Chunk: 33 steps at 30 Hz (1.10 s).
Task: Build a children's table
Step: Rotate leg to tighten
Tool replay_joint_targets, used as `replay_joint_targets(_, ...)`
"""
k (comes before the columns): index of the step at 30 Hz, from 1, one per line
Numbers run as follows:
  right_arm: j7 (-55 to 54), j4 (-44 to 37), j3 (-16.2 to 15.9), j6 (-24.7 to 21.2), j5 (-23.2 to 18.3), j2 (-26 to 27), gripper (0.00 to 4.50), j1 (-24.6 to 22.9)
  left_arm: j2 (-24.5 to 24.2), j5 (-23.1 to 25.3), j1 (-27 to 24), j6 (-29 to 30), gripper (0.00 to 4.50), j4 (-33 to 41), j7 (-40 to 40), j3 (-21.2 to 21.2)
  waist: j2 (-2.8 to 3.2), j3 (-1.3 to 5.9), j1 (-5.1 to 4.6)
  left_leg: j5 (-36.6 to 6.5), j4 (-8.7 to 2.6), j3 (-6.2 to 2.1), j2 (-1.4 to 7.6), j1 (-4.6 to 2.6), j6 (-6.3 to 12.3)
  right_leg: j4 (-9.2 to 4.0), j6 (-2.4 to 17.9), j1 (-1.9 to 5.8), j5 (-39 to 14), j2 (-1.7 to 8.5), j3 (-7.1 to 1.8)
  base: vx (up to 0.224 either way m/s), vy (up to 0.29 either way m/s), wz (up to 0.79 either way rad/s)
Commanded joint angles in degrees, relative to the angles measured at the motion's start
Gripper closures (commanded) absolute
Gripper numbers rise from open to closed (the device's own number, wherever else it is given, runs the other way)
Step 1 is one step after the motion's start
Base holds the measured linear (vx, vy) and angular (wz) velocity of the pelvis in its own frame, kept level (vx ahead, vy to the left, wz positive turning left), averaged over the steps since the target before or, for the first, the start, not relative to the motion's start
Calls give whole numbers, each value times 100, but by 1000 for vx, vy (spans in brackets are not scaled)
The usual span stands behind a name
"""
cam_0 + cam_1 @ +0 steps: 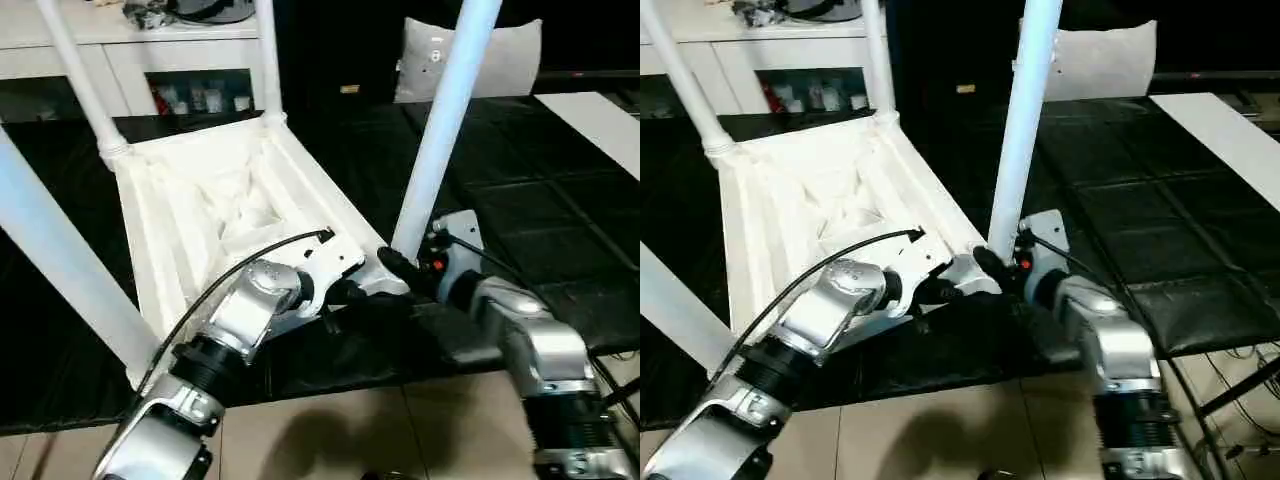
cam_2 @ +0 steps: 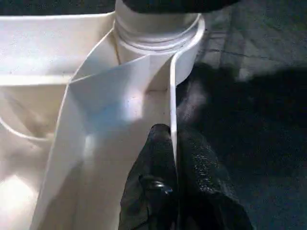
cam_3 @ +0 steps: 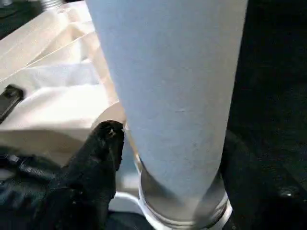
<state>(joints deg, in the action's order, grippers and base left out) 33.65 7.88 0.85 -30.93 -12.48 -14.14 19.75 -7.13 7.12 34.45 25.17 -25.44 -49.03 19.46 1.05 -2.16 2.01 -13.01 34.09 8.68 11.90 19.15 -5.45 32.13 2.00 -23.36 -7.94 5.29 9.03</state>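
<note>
while the left end effector pinches the upturned white ribbed plastic tabletop's rim on the black desk, the right end effector straddles the upright tapered white leg, fingers loose, just above its near corner socket.

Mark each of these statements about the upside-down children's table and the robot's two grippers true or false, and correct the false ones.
1. The tabletop lies with its ribbed underside up. True.
2. The left gripper is shut on the tabletop's side wall. True.
3. The leg nearest the right gripper lies flat on the black work table. False: it stands upright in its corner socket.
4. The right gripper's fingers sit on either side of that leg's base. True.
5. The tabletop rests on a bare wooden floor. False: it rests on the black work table.
</note>
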Motion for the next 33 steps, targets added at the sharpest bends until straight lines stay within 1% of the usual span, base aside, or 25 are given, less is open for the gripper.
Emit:
replay_joint_targets(1,627,-134,-310,50,-152,-209,95,-52,-83,-217,12,-487,450,211,-434,112,-84,375,65,-237,-345,29,79,125,706,-352,642,437,-1766,345,-322,0,0,0)
replay_joint_targets(3,1225,-222,-455,128,-175,-585,78,-101,-330,-189,-1,-772,450,197,-805,230,-76,365,92,-334,-347,41,90,105,703,-363,627,421,-1859,345,-334,0,0,0)
replay_joint_targets(4,1438,-257,-497,131,-206,-708,61,-117,-416,-185,-2,-852,450,196,-943,271,-99,363,93,-333,-351,46,98,101,693,-365,627,414,-1874,346,-338,0,0,0)
replay_joint_targets(5,1713,-315,-554,171,-247,-852,57,-143,-523,-184,-1,-971,450,204,-1118,318,-93,361,129,-406,-354,42,98,91,706,-374,591,422,-1959,343,-336,0,0,0)
replay_joint_targets(7,1965,-366,-613,243,-280,-995,57,-165,-639,-202,0,-1131,450,222,-1314,372,-81,361,178,-417,-356,47,114,78,690,-368,595,402,-1966,357,-349,0,0,0)
replay_joint_targets(8,2435,-368,-718,309,-334,-1262,57,-158,-853,-229,22,-1403,450,232,-1710,480,-100,360,206,-394,-363,46,119,73,667,-359,611,398,-1947,356,-353,0,0,0)
replay_joint_targets(9,2561,-352,-750,325,-338,-1336,57,-150,-914,-244,25,-1486,450,243,-1842,512,-105,361,222,-388,-365,41,121,77,663,-348,611,407,-1940,360,-353,0,0,0)
replay_joint_targets(10,2839,-318,-814,339,-360,-1483,57,-134,-1035,-288,26,-1599,450,289,-2115,567,-85,371,270,-304,-361,41,142,66,670,-305,676,400,-1771,365,-374,0,0,0)
replay_joint_targets(12,3167,-272,-907,364,-414,-1661,57,-102,-1183,-366,29,-1734,450,340,-2451,650,-62,378,332,-249,-357,46,161,47,667,-273,785,388,-1593,373,-387,0,0,0)
replay_joint_targets(13,3293,-254,-944,382,-432,-1727,57,-86,-1239,-393,32,-1806,450,345,-2586,684,-69,377,345,-232,-356,49,164,49,670,-267,823,385,-1532,368,-387,0,0,0)
replay_joint_targets(15,3456,-234,-979,407,-470,-1787,57,-56,-1335,-383,44,-1904,450,345,-2765,756,-70,388,406,-147,-348,54,180,48,660,-221,929,391,-1322,375,-401,0,0,0)
replay_joint_targets(16,3560,-211,-995,430,-485,-1811,57,-38,-1383,-360,52,-1966,450,337,-2860,800,-66,386,424,-145,-346,60,177,47,658,-224,936,388,-1315,378,-404,0,0,0)
replay_joint_targets(17,3752,-174,-1018,548,-505,-1838,57,-38,-1433,-335,61,-2045,450,325,-2982,856,-106,378,442,-198,-353,70,174,45,636,-234,929,387,-1399,378,-402,0,0,0)
replay_joint_targets(18,3910,-153,-1058,609,-525,-1871,57,-53,-1467,-331,71,-2085,450,313,-3080,898,-112,377,469,-266,-356,72,170,45,605,-239,892,395,-1545,391,-400,0,0,0)
replay_joint_targets(19,4013,-157,-1092,636,-546,-1899,57,-74,-1486,-328,77,-2108,450,306,-3132,921,-102,372,481,-279,-357,72,171,46,594,-245,869,393,-1599,391,-402,0,0,0)
replay_joint_targets(20,4133,-201,-1131,622,-593,-1931,57,-110,-1505,-326,81,-2126,450,301,-3172,935,-118,367,492,-309,-361,74,175,41,570,-256,826,386,-1689,390,-405,0,0,0)
replay_joint_targets(21,4133,-201,-1131,622,-593,-1931,57,-110,-1505,-326,81,-2126,450,301,-3172,935,-116,366,499,-327,-360,73,174,40,561,-253,817,388,-1716,385,-404,0,0,0)
replay_joint_targets(22,4276,-270,-1182,572,-671,-1968,74,-156,-1533,-343,83,-2146,450,299,-3252,947,-118,355,508,-362,-365,73,172,47,533,-270,770,383,-1822,386,-407,0,0,0)
replay_joint_targets(23,4323,-292,-1201,545,-702,-1979,92,-170,-1547,-361,82,-2150,450,299,-3299,952,-110,354,524,-427,-367,73,168,37,502,-290,715,382,-1955,388,-403,0,0,0)
replay_joint_targets(25,4445,-360,-1240,439,-798,-2003,95,-192,-1573,-405,81,-2149,450,293,-3390,965,-112,351,539,-473,-372,72,165,33,465,-309,644,381,-2087,384,-398,0,0,0)
replay_joint_targets(26,4497,-376,-1253,408,-828,-2013,106,-197,-1584,-424,75,-2158,450,294,-3440,973,-118,352,545,-495,-372,71,161,41,448,-313,611,382,-2133,382,-398,0,0,0)
replay_joint_targets(27,4522,-378,-1263,398,-839,-2011,106,-203,-1589,-426,66,-2164,450,299,-3453,977,-118,348,546,-532,-369,75,149,44,431,-328,566,380,-2219,377,-389,0,0,0)
replay_joint_targets(28,4562,-358,-1245,408,-875,-1985,133,-208,-1590,-425,58,-2176,450,298,-3465,977,-128,351,546,-522,-368,73,145,45,420,-333,522,380,-2269,378,-389,0,0,0)
replay_joint_targets(31,4656,-335,-1224,323,-979,-1955,145,-220,-1579,-432,28,-2150,450,305,-3452,968,-134,350,550,-520,-368,71,141,42,395,-344,463,368,-2365,370,-379,0,0,0)
replay_joint_targets(33,4678,-346,-1235,305,-988,-1969,174,-229,-1572,-444,13,-2115,450,315,-3435,959,-127,353,551,-500,-368,68,145,45,395,-343,454,369,-2357,370,-379,0,0,0)
